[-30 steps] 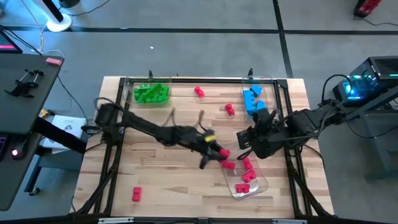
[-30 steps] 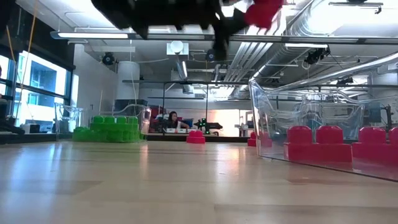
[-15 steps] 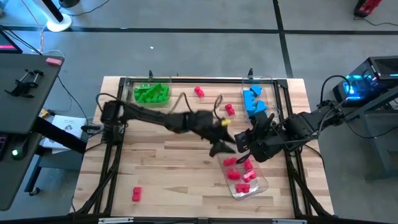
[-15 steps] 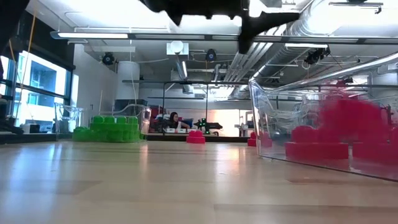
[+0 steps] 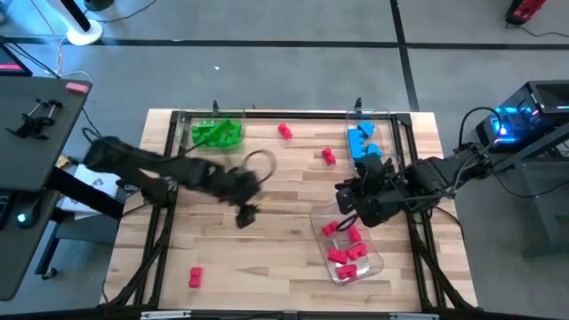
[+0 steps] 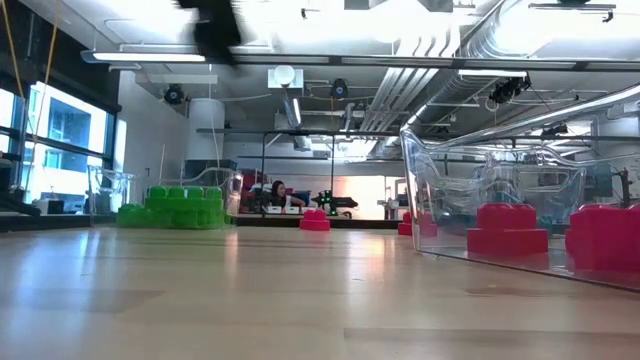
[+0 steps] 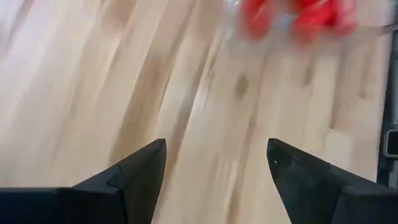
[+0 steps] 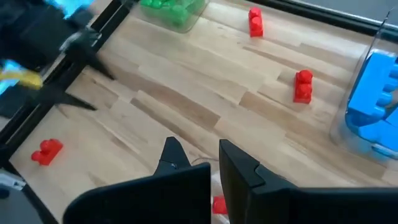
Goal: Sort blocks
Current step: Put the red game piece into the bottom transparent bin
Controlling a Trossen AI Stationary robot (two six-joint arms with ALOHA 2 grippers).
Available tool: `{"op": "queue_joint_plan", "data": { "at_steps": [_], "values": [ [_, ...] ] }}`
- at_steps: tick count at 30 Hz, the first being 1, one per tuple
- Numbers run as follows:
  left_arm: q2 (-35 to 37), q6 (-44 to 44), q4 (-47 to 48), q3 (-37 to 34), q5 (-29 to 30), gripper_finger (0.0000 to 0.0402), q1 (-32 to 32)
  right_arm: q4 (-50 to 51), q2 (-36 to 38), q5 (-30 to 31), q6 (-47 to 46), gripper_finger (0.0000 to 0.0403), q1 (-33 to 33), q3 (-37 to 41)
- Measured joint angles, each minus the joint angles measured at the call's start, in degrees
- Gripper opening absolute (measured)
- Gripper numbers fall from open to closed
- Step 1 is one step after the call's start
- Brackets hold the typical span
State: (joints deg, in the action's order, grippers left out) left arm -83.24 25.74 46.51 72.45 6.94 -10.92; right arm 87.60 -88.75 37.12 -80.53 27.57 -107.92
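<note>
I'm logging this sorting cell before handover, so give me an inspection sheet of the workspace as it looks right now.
Surface: wooden table, no spills seen.
Job's things: green blocks in one clear tray, blue blocks in another, red blocks in a third tray; three loose red blocks on the table.
Clutter: nothing seen.
Grippers: left gripper open and empty above mid-table; right gripper shut, high above the table.
Cables: a loop on the left arm.
Surroundings: equipment with lit panel right of the table.
</note>
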Motion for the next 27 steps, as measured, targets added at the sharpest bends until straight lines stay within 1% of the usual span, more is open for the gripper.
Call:
{"op": "queue_joint_plan", "data": {
  "at_steps": [2,4,7,9,12,15,18,20,22,24,27],
  "values": [
    [4.84,12.74,0.96,-6.18,2.7,0.0266,-4.23,0.01,0.0,0.6,0.22,0.0,-0.36,0.0],
    [8.84,28.35,1.86,-12.82,3.95,0.0266,-9.5,0.01,0.0,1.75,1.4,0.0,-0.69,0.0],
    [13.01,51.7,1.85,-20.68,4.59,0.0266,-19.36,-0.01,0.0,2.1,3.27,0.0,-1.37,0.0],
    [13.76,65.06,1.98,-23.76,4.36,0.0266,-26.16,0.01,0.0,2.06,4.19,0.0,-1.74,0.0],
    [12.29,79.73,3.52,-24.82,1.98,0.0266,-35.07,0.01,0.0,2.1,5.35,0.0,-2.22,0.0],
    [8.88,89.87,7.26,-23.31,-3.71,0.0266,-41.56,0.01,0.0,2.13,6.05,0.0,-2.72,0.0],
    [4.19,97.34,10.16,-20.87,-8.52,0.0266,-45.95,0.03,0.0,2.11,6.17,0.0,-3.23,0.0],
    [1.18,101.71,9.91,-19.66,-8.92,0.0266,-47.97,0.05,0.0,2.11,6.62,0.0,-3.56,0.0],
    [-1.62,104.83,7.76,-18.69,-8.89,0.0266,-48.8,0.05,0.0,2.12,7.36,0.0,-4.04,0.0],
    [-3.91,105.99,5.28,-18.1,-8.67,0.0266,-48.98,0.05,0.0,2.13,7.51,0.0,-4.58,0.0],
    [-5.8,106.53,4.01,-17.36,-8.35,0.0266,-48.88,0.12,0.0,1.91,7.53,0.0,-5.47,0.0]
  ]
}}
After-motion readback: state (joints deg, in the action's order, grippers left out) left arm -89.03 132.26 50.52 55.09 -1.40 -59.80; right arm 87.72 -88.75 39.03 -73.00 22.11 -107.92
